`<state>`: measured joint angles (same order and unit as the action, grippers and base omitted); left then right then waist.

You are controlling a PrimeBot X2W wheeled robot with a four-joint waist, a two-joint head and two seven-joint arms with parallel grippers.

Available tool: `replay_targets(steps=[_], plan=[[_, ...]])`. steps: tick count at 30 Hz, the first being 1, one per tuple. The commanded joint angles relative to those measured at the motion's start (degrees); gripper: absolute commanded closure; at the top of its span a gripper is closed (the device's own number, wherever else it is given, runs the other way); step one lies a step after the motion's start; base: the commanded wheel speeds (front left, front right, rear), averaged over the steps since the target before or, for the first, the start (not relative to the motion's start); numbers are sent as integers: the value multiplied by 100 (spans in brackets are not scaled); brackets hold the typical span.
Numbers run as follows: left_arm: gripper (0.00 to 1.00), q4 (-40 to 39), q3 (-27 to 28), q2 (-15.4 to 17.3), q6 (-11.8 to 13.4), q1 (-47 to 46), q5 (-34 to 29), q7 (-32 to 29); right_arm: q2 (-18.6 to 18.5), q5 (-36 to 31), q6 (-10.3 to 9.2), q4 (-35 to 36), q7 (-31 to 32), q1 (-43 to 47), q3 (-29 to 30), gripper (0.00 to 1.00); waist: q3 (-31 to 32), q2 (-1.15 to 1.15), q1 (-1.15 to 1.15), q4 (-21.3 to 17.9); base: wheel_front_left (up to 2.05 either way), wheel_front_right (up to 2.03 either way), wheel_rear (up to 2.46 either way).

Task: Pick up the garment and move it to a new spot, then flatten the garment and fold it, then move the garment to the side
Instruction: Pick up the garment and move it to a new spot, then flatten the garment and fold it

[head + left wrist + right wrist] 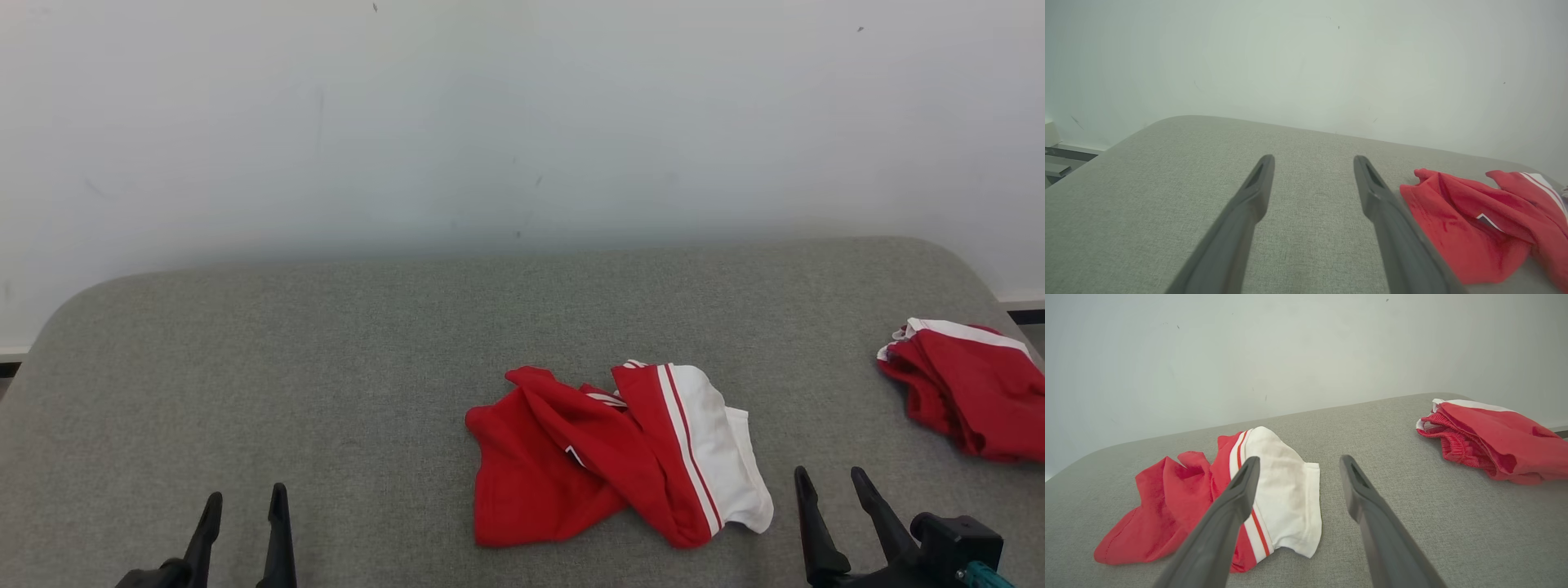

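A crumpled red garment point(604, 453) with a white panel and stripes lies on the grey padded table point(326, 367), a little right of centre near the front. My left gripper point(243, 495) stands open at the lower left, well left of the garment, nothing between its fingers. In the left wrist view the left gripper point(1313, 161) hovers over bare cloth with the garment point(1474, 224) to its right. My right gripper point(829, 472) is open at the lower right, just right of the white panel. From the right wrist, the right gripper point(1298, 460) sits beside the garment point(1180, 502).
A second red and white garment point(967, 384), folded in a heap, lies at the table's far right edge; it also appears as a folded garment point(1490, 437) in the right wrist view. A pale wall point(522, 122) rises behind the table.
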<state>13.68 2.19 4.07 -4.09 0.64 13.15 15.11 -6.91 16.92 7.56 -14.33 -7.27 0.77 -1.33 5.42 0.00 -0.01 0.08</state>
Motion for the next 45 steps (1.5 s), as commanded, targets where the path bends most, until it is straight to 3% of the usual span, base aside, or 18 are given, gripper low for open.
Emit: replay_targets(steps=[1, 22, 39, 42, 45], plan=[[0, -49, 52, -26, -36, 87, -56, 4, 20, -38, -16, -13, -29, 54, 12, 0, -3, 0, 1, -4, 0, 0, 0], [0, -18, 172, -117, -164, 32, -244, 4, 0, -141, -16, 88, 51, -58, -97, 0, -98, 0, 1, -14, 0, 0, 0], [0, 18, 4, -119, -100, 8, -111, 4, 16, -55, -16, 58, 91, -43, -129, 0, -178, 0, 1, -18, 0, 0, 0], [0, 3, -31, -118, -98, -16, -108, 4, 13, 19, -16, -58, 286, -74, -52, 0, -199, 0, 1, -15, 0, 0, 0], [0, -28, -74, -118, -90, -28, -121, 4, -8, 109, -15, -334, 898, -275, 8, 0, -233, 0, 1, -8, 0, 0, 0]])
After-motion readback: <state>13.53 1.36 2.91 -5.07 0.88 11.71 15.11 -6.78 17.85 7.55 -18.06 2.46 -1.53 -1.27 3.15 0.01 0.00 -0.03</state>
